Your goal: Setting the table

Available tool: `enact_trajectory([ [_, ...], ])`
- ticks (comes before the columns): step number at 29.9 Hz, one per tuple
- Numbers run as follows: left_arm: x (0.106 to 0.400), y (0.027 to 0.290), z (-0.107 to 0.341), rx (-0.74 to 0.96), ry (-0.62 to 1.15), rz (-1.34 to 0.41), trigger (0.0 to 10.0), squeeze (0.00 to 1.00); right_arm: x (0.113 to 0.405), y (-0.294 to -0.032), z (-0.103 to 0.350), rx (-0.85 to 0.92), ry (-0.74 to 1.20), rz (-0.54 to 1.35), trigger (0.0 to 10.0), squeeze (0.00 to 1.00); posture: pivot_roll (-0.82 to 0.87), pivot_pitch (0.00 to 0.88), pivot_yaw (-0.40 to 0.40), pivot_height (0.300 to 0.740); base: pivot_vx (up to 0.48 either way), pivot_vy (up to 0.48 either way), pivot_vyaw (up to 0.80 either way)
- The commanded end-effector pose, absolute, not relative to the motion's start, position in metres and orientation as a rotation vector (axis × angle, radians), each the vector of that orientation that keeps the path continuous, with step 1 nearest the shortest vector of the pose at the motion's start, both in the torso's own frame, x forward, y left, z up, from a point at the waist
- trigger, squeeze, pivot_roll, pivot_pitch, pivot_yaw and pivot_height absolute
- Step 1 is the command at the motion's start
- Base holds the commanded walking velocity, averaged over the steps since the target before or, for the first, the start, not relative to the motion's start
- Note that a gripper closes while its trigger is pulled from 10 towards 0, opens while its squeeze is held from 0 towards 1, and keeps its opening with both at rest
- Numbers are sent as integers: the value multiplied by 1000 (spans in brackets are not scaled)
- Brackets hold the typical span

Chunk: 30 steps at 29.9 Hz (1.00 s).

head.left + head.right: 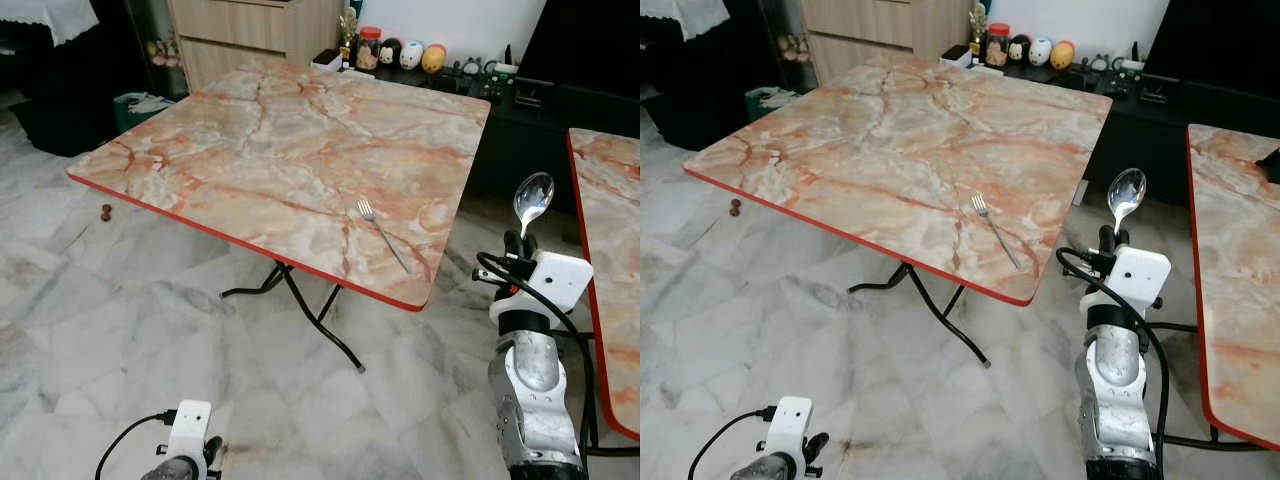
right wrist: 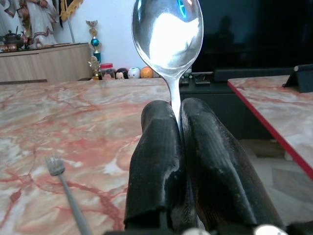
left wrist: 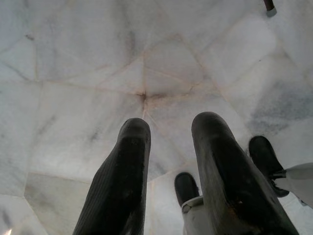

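Left gripper (image 3: 168, 161): bottom left of the head view, hanging idle over the floor, fingers parted, empty.
Fork (image 1: 383, 235): centre frame, laid near the marble table's (image 1: 250, 150) red edge as a place setting.
Right gripper (image 2: 177, 132): lower right, pinching the spoon (image 1: 533, 197) upright by its handle, likely bound for beside the fork.

Glossy marble-patterned desk (image 1: 270, 150) with red edging, mirror-polished metal spoon (image 2: 167, 34), matt metal fork (image 1: 383, 236), ribbed black rubbery tool fingers (image 2: 156, 166), polished marble floor (image 1: 120, 340)
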State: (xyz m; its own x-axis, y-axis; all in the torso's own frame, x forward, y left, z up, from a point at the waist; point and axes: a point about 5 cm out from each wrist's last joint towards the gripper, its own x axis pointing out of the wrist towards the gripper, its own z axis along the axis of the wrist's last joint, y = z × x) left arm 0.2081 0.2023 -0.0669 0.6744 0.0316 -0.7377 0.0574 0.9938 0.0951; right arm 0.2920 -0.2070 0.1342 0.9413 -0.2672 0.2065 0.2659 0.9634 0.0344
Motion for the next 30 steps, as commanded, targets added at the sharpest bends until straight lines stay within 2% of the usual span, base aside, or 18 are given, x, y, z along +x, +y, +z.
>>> enact_trajectory([
  [1, 203, 205, -69, 120, 852, -7, 10000, 0, 293, -206, 136, 9, -217, -267, 10000, 0, -9, 0, -6, 740, 0, 0, -719],
  [23, 225, 198, -57, 122, 773, -31, 10000, 0, 294, -204, 137, 18, -236, -261, 10000, 0, -2, 0, -1, 740, 0, 0, -720],
  [30, 227, 196, -56, 116, 759, -29, 10000, 0, 294, -204, 141, 10, -255, -255, 10000, 0, 1, 0, -11, 740, 0, 0, -72],
])
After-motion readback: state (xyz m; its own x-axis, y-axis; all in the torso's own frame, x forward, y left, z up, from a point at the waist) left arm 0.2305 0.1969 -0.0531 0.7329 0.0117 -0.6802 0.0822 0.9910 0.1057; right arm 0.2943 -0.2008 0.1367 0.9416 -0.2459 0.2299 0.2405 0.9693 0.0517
